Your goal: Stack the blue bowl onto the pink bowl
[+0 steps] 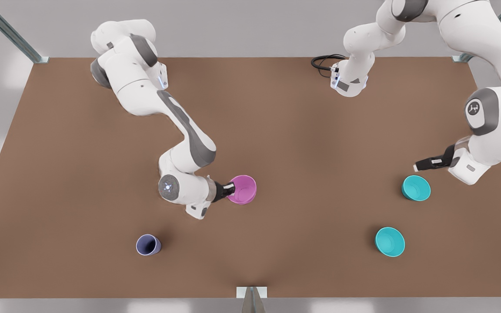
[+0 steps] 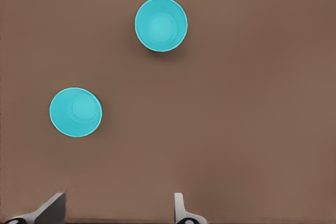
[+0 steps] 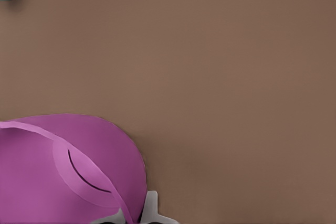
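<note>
The pink bowl [image 1: 244, 189] sits left of the table's middle in the front view, looking tilted, and my right gripper [image 1: 229, 189] is shut on its rim. The right wrist view shows that pink bowl [image 3: 68, 171] with the rim pinched in the right gripper [image 3: 131, 216]. Two alike teal bowls stand on the front view's right, one farther back [image 1: 416, 188] and one nearer the front edge [image 1: 389, 241]. I cannot tell which is the blue bowl. My left gripper [image 1: 420, 166] hangs open above the table beside the rear one. The left wrist view has both teal bowls [image 2: 76, 112] [image 2: 160, 24] beyond the left gripper [image 2: 118, 211].
A small periwinkle cup [image 1: 148, 244] stands upright near the front left. A black cable [image 1: 322, 63] loops at the back edge. Brown table [image 1: 311, 143] lies bare between the pink bowl and the teal bowls.
</note>
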Available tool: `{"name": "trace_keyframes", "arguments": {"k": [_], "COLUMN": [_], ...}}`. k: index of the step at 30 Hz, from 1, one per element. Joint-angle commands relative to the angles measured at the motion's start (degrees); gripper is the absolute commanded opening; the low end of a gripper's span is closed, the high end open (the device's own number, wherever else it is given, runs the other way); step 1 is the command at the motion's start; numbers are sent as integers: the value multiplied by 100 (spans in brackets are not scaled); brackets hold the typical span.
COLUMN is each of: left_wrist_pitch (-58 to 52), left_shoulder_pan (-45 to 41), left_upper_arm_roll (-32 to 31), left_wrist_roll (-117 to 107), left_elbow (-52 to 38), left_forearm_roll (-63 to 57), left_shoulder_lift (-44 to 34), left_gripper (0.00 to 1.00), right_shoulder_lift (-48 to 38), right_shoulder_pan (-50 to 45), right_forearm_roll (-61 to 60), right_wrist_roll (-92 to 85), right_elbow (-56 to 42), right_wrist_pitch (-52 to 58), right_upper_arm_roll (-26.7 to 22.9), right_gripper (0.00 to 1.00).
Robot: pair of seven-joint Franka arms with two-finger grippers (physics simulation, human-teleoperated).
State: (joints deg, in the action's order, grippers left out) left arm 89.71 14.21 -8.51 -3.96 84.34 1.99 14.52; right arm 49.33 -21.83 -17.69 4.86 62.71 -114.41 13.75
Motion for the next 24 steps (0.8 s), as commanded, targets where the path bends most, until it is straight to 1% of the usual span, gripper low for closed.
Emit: {"name": "trace_keyframes", "arguments": {"k": [1,2,3,4,7,9,10,14,15,16,18,22,24], "left_wrist_pitch": [-209,-78,502,871,1372,2058,2278,2411,2428,2603,2946,3201,3237], "left_shoulder_pan": [55,380,635,775,1268,1541,1558,1576,1593,1655,1655,1734,1699], "left_upper_arm_roll": [-2,-2,-11,-11,-11,-11,-11,-28,-11,16,323,394,394], "left_wrist_roll": [193,650,932,994,1872,2469,2768,2874,3146,3261,3270,3279,3279], "left_elbow": [118,416,864,1093,1094,1094,1085,1085,1085,1085,1085,1085,1111], "left_forearm_roll": [3,3,3,12,29,29,29,12,3,-15,3,12,29], "left_shoulder_lift": [7,7,7,69,666,1255,1430,1642,1677,1721,1976,2345,2451], "left_gripper": [100,100,100,100,100,100,100,100,100,100,100,100,100], "right_shoulder_lift": [147,261,393,490,806,1009,1035,1246,1290,1299,1307,1202,745], "right_shoulder_pan": [-383,-489,-515,-515,-542,-550,-550,-594,-612,-638,-656,-630,-287], "right_forearm_roll": [617,1118,1251,1268,1251,1251,1251,1233,1225,1224,1224,1224,1216], "right_wrist_roll": [4972,5236,5245,5245,5254,5254,5254,5245,5262,5254,5227,5236,5219], "right_elbow": [-48,-40,-57,-75,-233,-470,-505,-593,-593,-585,-585,-672,-699], "right_wrist_pitch": [-1198,-1312,-1374,-1374,-1374,-1374,-1382,-1532,-1567,-1646,-1743,-1726,-1181], "right_upper_arm_roll": [-82,-74,-74,-74,-65,-56,-56,-30,-21,-30,-30,-56,-56], "right_gripper": [21,21,21,21,21,21,21,21,74,100,100,100,100]}}
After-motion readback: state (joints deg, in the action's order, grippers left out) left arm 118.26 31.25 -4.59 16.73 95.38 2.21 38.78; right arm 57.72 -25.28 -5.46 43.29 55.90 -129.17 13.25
